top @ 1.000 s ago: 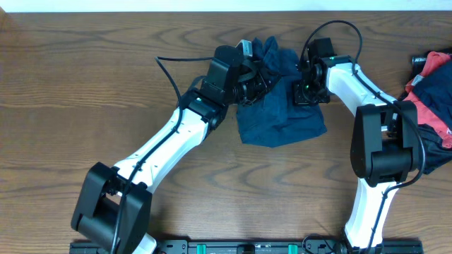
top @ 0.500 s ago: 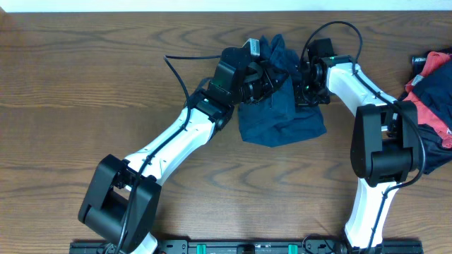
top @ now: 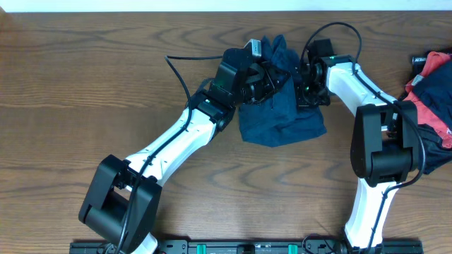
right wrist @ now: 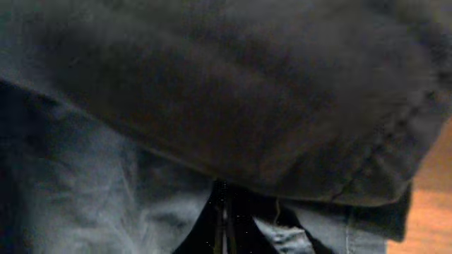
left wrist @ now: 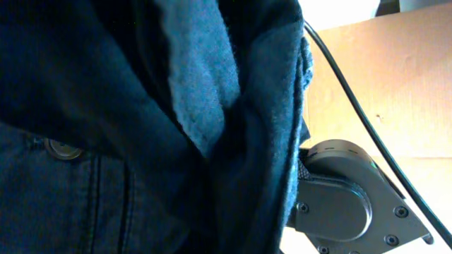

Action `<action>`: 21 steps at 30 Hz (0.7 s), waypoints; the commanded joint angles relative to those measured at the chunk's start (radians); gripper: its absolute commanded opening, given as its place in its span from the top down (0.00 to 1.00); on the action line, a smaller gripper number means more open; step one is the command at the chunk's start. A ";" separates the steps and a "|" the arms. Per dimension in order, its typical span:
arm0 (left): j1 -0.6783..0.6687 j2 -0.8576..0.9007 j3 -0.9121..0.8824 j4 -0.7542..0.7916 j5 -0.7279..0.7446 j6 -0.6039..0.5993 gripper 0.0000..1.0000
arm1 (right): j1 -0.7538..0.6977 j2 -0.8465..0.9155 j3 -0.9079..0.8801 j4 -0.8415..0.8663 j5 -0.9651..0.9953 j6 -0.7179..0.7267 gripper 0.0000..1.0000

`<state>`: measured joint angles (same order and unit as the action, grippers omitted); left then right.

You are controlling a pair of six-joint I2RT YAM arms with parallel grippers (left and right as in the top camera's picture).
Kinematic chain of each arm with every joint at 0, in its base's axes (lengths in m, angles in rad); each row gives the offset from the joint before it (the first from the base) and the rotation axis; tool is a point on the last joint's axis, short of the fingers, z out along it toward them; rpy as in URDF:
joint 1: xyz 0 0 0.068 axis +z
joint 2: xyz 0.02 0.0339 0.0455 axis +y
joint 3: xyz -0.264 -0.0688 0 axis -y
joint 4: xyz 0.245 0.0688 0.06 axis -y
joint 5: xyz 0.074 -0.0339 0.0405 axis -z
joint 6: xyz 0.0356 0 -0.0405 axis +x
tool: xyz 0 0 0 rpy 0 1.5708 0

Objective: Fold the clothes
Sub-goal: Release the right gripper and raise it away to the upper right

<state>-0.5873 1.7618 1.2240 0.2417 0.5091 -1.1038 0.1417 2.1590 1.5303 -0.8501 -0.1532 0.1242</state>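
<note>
Dragging shorts (top: 282, 116) rightward (left gripper (top: 269, 75) clamped)

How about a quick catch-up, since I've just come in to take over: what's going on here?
Two robot arms are folding dark navy shorts on a wooden table. The left gripper and the right gripper are both shut on fabric at the shorts' far end, which is bunched up between them; the near part lies flat. The fold is not finished. Another pile of clothes sits at the table's right edge.
</note>
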 commanded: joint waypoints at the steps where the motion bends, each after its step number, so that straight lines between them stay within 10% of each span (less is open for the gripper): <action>1: -0.005 -0.002 0.030 0.007 -0.006 -0.005 0.94 | 0.008 0.047 -0.048 -0.044 0.072 0.002 0.93; 21: -0.019 0.031 0.030 0.007 -0.017 0.011 0.94 | 0.005 -0.101 0.349 -0.288 0.200 -0.005 0.82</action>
<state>-0.5995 1.7844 1.2240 0.2398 0.5083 -1.1030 0.1417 2.0815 1.8225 -1.1187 -0.0246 0.1223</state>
